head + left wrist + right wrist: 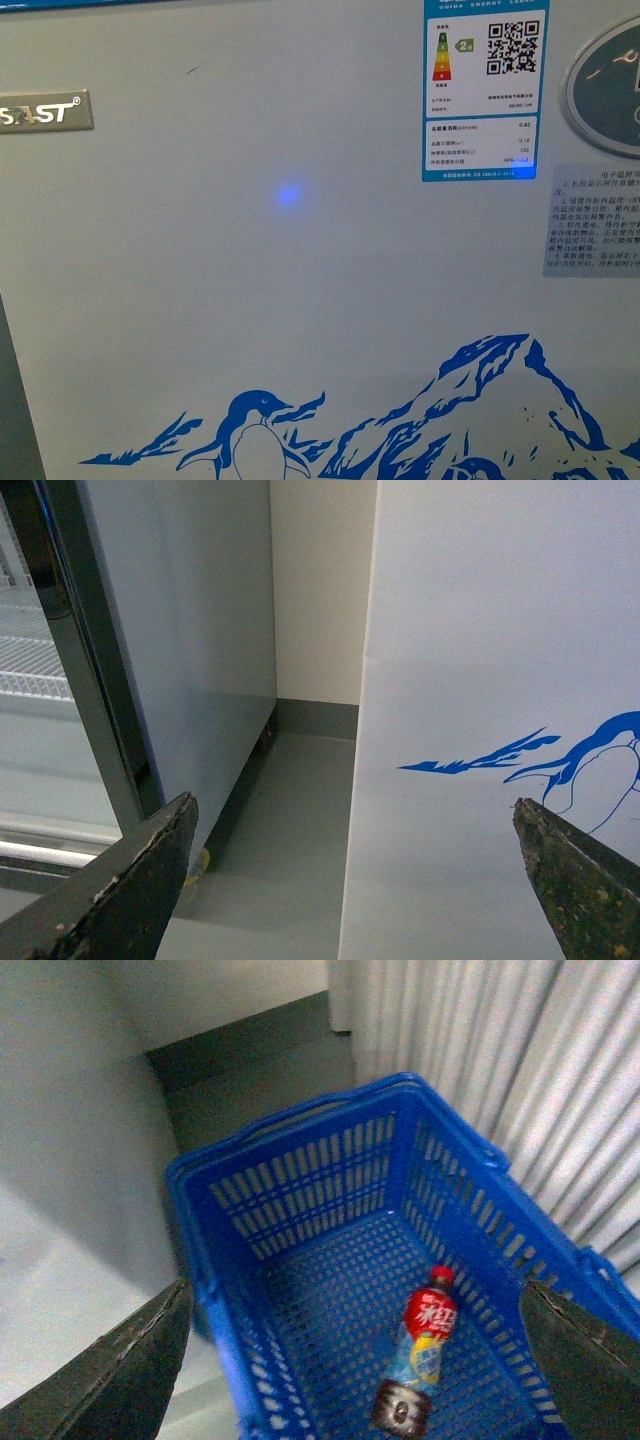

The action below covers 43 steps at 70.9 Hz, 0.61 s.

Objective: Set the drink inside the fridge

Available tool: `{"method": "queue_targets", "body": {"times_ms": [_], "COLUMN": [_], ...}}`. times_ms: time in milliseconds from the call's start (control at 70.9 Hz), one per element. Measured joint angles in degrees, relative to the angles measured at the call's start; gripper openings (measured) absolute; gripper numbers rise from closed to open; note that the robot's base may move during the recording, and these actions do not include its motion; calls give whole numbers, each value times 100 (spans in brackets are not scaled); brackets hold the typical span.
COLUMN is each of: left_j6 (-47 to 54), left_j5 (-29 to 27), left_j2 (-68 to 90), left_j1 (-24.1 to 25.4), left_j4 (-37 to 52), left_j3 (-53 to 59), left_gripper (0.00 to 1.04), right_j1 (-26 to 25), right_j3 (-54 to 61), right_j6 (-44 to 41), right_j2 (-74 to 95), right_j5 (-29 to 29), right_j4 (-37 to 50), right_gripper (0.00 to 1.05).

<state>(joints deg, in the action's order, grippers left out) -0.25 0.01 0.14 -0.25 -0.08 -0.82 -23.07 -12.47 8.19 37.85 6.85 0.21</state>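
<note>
Found the left jaws spread wide, with nothing held between them. Past their two dark tips, saw a white side of the fridge [480,630] with a bit of the blue penguin art [600,755]. Beside it, noted a narrow gap of grey floor [290,810] running to a pale wall [320,580], then the grey upright cabinet [190,630] on the other side of the gap.

Found the right jaws also wide open and empty, hanging above a blue basket [300,1190] and touching nothing. Saw the drink [420,1360] lying on its side on the perforated bottom of this basket, close to one long wall, red cap turned toward the end wall with the handle. Made out a red label, a yellow and pale blue part below it, and a dark base. Noted the basket standing on the grey floor, with a white wall [70,1160] on one side and a pale ribbed surface [500,1060] on the other. Could not tell what this ribbed surface was.

In the front view, saw only the white front of the fridge at close range: a silver brand badge [45,110] at its left edge, an energy label [484,90] near the top right, a small blue spot of light [288,194], and the penguin with mountains along the bottom edge.
</note>
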Motion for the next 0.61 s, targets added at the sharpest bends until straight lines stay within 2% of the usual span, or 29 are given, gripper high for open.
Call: {"method": "queue_targets", "body": {"times_ms": [113, 226, 452, 607], "left_j6": [0, -2, 0, 0], "left_j5": [0, -2, 0, 0], "left_j2": [0, 0, 0, 0], "left_j1": [0, 0, 0, 0], "left_j4": [0, 0, 0, 0], "left_j3": [0, 0, 0, 0], "left_gripper": [97, 97, 97, 97], "right_j1": [-1204, -1781, -1884, -1819], "right_j3": [-535, -1062, -1897, -2625], "right_j6": [-166, -251, -98, 267], "right_j2": [1812, 3674, 6546, 8264], "right_j5": [-562, -654, -817, -597], "right_j4": [927, 1582, 2326, 2594], "right_gripper": [98, 98, 98, 98]}}
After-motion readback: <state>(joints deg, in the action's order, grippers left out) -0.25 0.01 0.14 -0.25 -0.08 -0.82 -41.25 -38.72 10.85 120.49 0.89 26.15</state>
